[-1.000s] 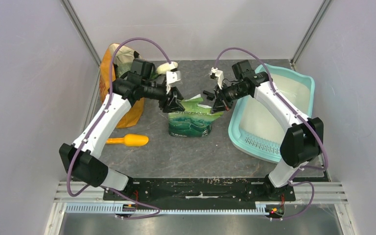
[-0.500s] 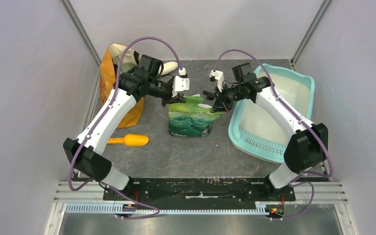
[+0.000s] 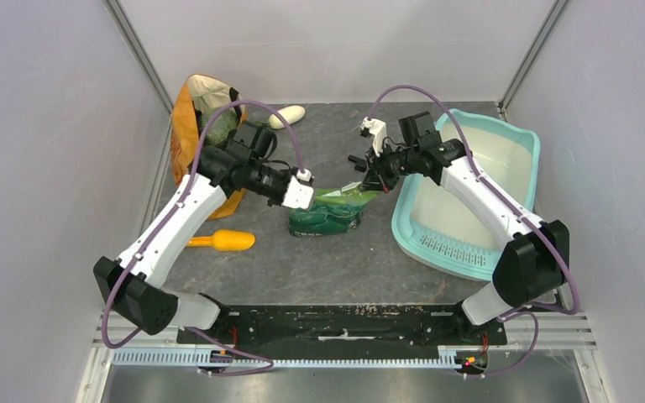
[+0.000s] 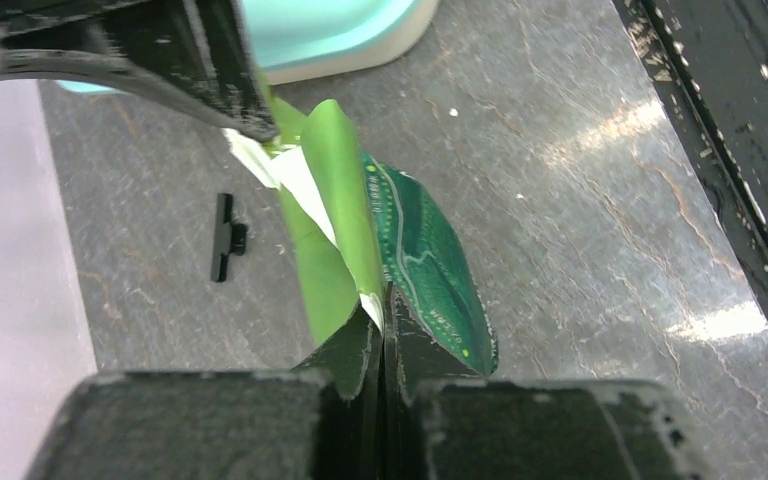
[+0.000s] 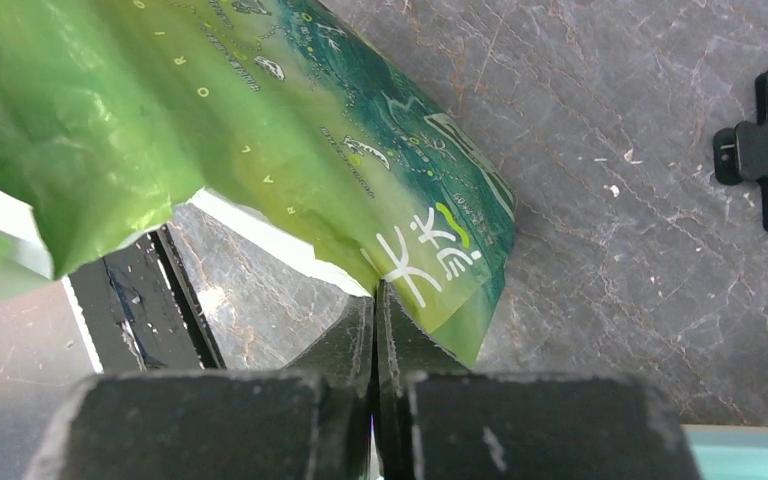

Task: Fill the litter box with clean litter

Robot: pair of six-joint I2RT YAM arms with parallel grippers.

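The table (image 3: 319,260) has a dark grey top that looks like stone, with thin pale veins and small scratches. Three plain, pale lilac-grey panels close it in: the back wall (image 3: 336,42), the left wall (image 3: 42,168) and the right wall (image 3: 613,168). In each back corner runs a slim aluminium bar, the left post (image 3: 140,54) and the right post (image 3: 533,50). At the near edge a scuffed black base plate (image 3: 344,323) lies over aluminium rails (image 3: 134,332), and a slotted white strip (image 3: 336,361) is in front of it. The light is soft and even. In the left wrist view, bright patches (image 4: 630,120) shine on the table top.
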